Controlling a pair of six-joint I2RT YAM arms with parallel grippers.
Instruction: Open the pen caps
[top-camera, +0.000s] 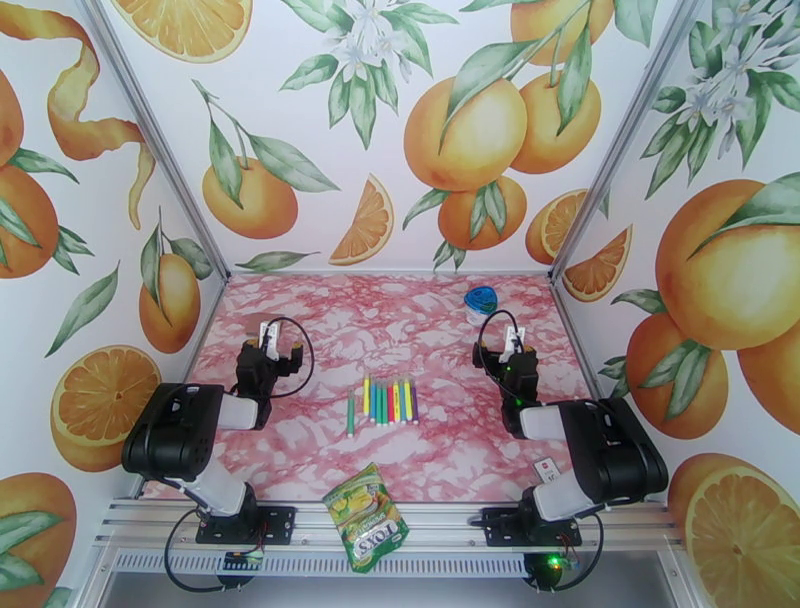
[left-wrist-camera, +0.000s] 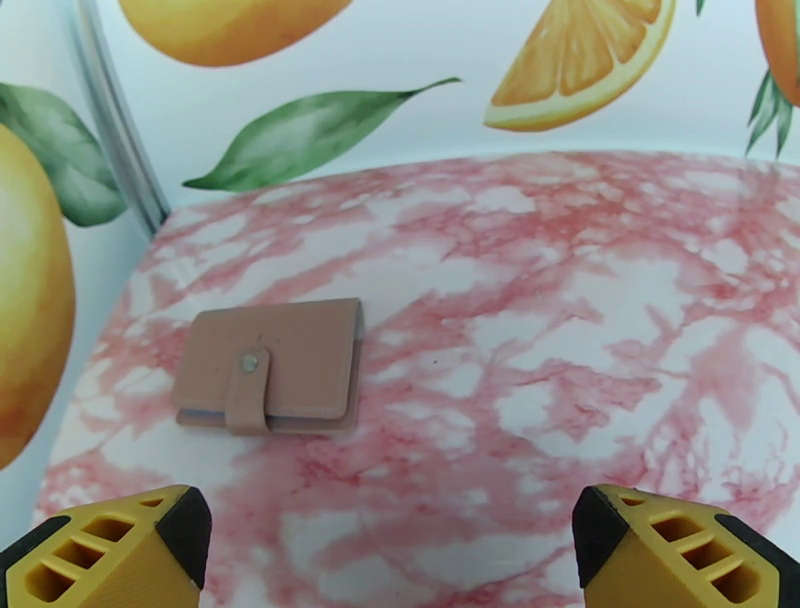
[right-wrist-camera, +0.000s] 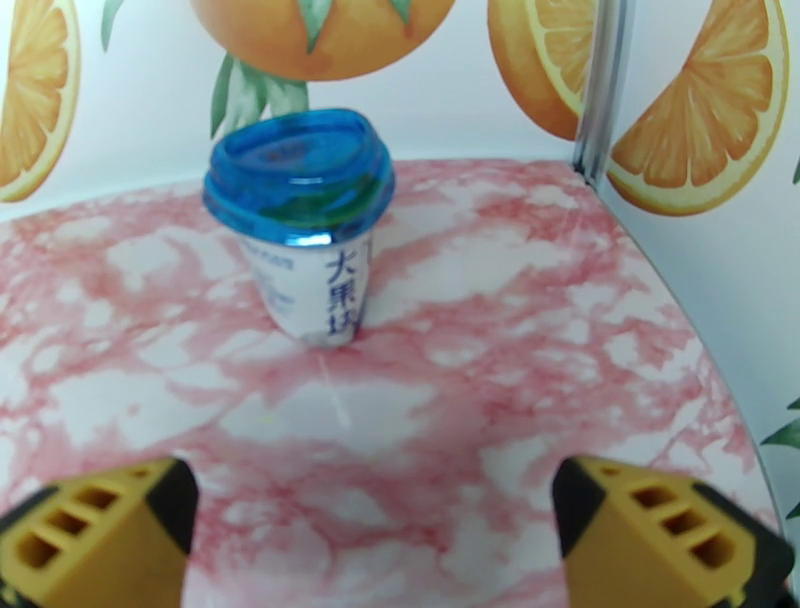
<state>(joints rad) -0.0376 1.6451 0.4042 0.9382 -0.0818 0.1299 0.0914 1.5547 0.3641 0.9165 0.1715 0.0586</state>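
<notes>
In the top view, the pen caps (top-camera: 392, 400) sit on a row of thin marker pens (top-camera: 381, 403) at the middle of the surface (top-camera: 330, 330). They are too small for us to tell cap from barrel. The pens lie side by side, pointing from near edge to far edge, and one green pen (top-camera: 351, 413) lies just left of the row. A green-yellow snack packet (top-camera: 366, 517) lies over the near edge; its white lettering looks like "TOYO", though we cannot be sure. Both arms are folded, elbows back by the near edge and forearms reaching toward the far edge. The left pincer (top-camera: 268, 335) is left of the pens and the right pincer (top-camera: 512, 338) right of them, both well apart from the row.

In the left wrist view, the left pincer (left-wrist-camera: 390, 530) is spread wide and grips nothing, its yellow fingertips (left-wrist-camera: 120, 545) low over the surface. Ahead of it, toward the far left corner, lies a closed pink wallet (left-wrist-camera: 270, 365) with a snap strap and no writing.

In the right wrist view, the right pincer (right-wrist-camera: 375, 520) is equally wide apart and holds nothing. Ahead of it, near the far right corner, a small white container (right-wrist-camera: 315, 280) with a blue lid stands upright. Its side carries blue characters reading "大果粒", and the smaller print is too blurred to read.
</notes>
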